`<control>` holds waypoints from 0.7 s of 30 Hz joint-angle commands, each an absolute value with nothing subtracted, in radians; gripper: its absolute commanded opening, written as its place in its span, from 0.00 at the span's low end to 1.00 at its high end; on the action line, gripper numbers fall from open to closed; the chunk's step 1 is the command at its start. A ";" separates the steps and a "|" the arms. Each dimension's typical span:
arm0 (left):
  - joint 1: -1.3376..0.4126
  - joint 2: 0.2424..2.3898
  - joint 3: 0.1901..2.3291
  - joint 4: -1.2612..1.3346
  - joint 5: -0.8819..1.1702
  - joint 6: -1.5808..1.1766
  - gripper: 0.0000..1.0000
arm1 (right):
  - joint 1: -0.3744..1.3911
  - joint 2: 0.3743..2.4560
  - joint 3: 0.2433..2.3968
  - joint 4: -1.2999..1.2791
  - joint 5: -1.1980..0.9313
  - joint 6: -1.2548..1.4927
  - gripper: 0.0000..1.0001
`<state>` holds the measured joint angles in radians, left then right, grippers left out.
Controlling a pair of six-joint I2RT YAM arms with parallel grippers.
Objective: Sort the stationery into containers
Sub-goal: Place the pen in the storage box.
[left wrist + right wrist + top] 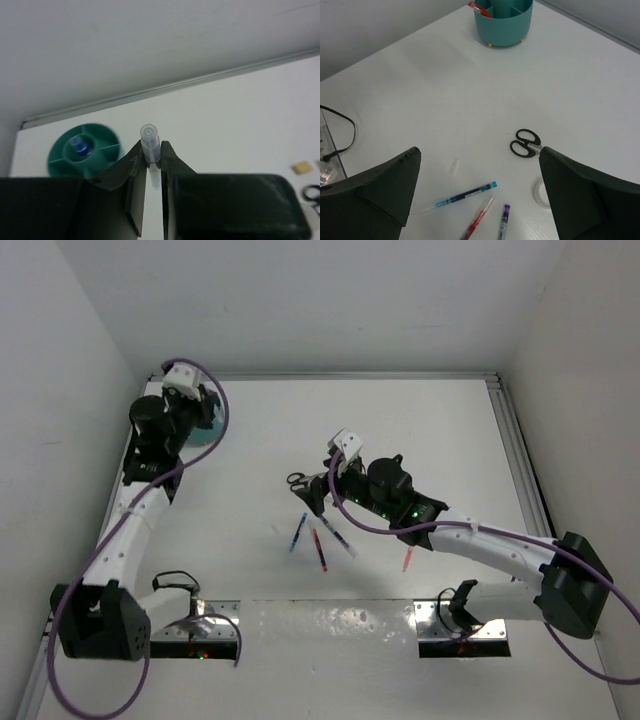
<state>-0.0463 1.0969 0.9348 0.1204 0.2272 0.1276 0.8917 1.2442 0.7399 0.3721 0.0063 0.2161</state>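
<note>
the left gripper (pixel 150 152) is pinched narrow on a thin clear plastic pen (pixel 149 136), whose rounded end sticks up past the fingertips; it hangs at the far left of the white table (pixel 420 420), near the round teal plastic desk organiser (pixel 107 156)

a small blue-capped bottle (pixel 79 145) stands inside the organiser, near its middle, and in the right wrist view a thin red pen (pixel 480 8) leans out over the rim of one outer compartment

the right gripper (pixel 479 150) is spread wide with nothing between its fingers, above the middle of the table; below it, all lying flat and apart from each other:
- black-handled scissors (pixel 525 144), close to the right finger
- a clear tape roll (pixel 538 192), partly hidden behind that same finger
- a thin blue pen (pixel 465 196)
- a second red pen (pixel 477 222) just beside the blue one
- a clear pen with a purple cap (pixel 504 219)
- a small white piece (pixel 453 166) nearer the left finger

a third red pen (pixel 407 560) lies off to the right, beside the right forearm

a beige eraser (pixel 301 167) shows at the right edge of the left wrist view, near the scissors
</note>
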 commanded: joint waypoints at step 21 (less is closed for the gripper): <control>0.202 1.790 1.154 0.657 0.551 0.319 0.00 | 0.778 1.357 0.885 0.233 0.011 0.121 0.99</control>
